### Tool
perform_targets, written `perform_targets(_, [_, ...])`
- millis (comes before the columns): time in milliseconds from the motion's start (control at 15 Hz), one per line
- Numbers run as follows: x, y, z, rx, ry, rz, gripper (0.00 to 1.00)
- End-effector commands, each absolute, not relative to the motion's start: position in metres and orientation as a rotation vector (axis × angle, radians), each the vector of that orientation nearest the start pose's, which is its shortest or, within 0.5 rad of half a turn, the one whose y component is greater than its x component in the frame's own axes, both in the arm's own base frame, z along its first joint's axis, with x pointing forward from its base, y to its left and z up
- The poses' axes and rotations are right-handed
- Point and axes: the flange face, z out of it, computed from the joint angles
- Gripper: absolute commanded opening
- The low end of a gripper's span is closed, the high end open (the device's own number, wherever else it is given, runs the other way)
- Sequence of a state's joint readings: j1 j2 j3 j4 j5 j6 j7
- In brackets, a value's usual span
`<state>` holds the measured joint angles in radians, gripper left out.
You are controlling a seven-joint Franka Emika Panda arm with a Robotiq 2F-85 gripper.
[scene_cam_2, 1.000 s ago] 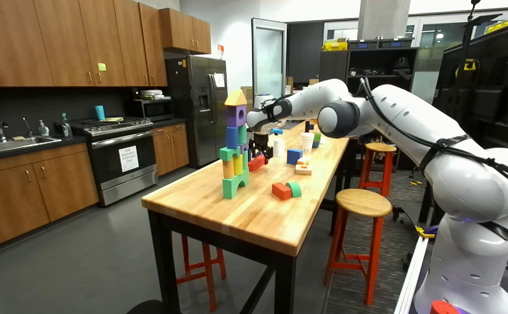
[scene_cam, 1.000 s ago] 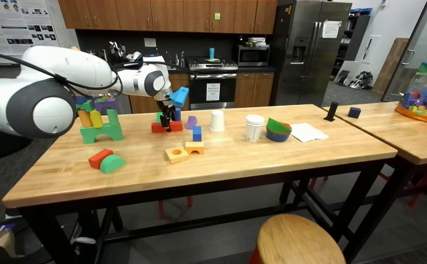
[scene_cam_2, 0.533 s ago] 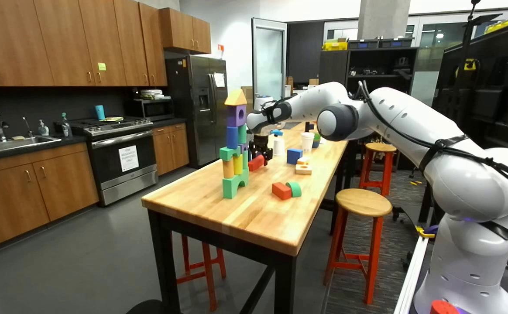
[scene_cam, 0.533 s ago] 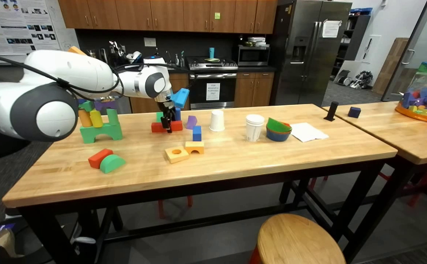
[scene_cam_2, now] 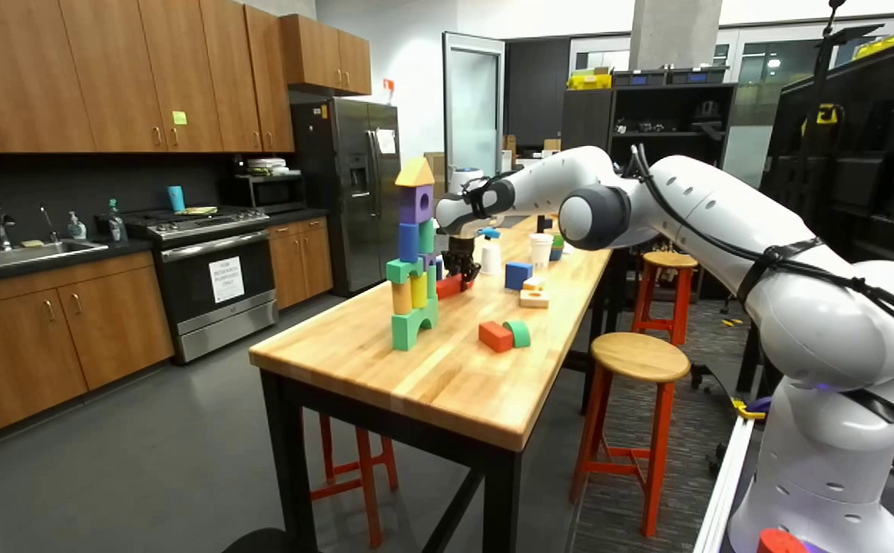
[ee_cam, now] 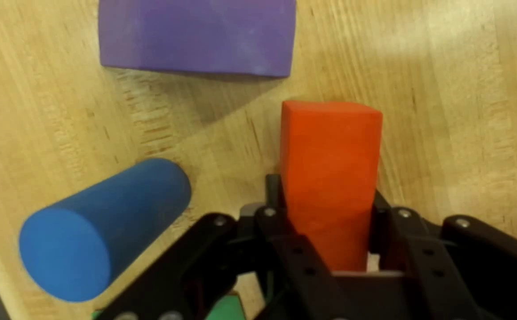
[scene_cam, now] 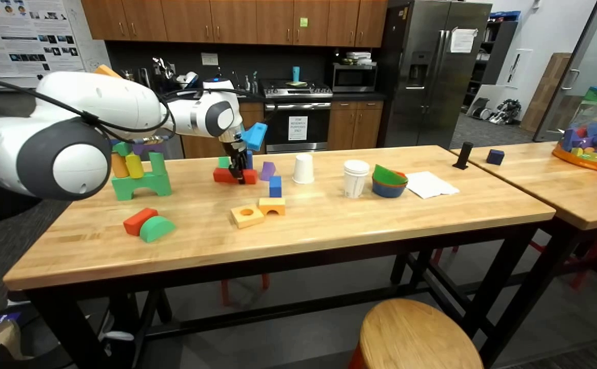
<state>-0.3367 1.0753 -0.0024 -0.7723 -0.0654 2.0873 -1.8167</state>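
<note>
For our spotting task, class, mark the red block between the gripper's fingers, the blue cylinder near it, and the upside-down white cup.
Red block [ee_cam: 331, 178]: wrist view, on the face toward the camera.
Blue cylinder [ee_cam: 118, 217]: wrist view, on its curved side.
White cup [scene_cam: 303, 169]: in an exterior view, on its side wall.

Across two tabletops [scene_cam: 380, 220]: one block tower [scene_cam_2: 408, 243], one tub [scene_cam: 575, 159]. Beyond these we count two red oblong blocks [ee_cam: 329, 178], two yellow-orange blocks [scene_cam: 272, 204], two blue blocks [scene_cam: 275, 186], one purple block [scene_cam: 267, 170], one blue cylinder [ee_cam: 107, 226], one green half-round [scene_cam: 158, 229], one upturned cup [scene_cam: 303, 169], one cup stack [scene_cam: 355, 180] (number unclear), three nested bowls [scene_cam: 388, 191], one white sheet [scene_cam: 431, 185], one black upright [scene_cam: 463, 155]. One claw [ee_cam: 327, 200]. Two stool seats [scene_cam_2: 640, 356].
</note>
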Motion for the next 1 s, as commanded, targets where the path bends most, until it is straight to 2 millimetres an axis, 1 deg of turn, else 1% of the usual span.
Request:
perform_targets(0, [0.774, -0.28, 0.305, -2.459, -2.329, -0.128, 0.16])
perform_targets(200, [0.773, -0.284, 0.309, -2.457, -2.349, -0.112, 0.16])
perform_targets(333, [0.77, -0.29, 0.315, -2.461, -2.358, -0.112, 0.16])
perform_targets(533, [0.764, -0.305, 0.329, -2.502, -2.342, -0.161, 0.16])
perform_targets(800, [0.755, -0.331, 0.356, -2.574, -2.347, -0.198, 0.16])
perform_targets(933, [0.748, -0.342, 0.377, -2.599, -2.347, -0.215, 0.16])
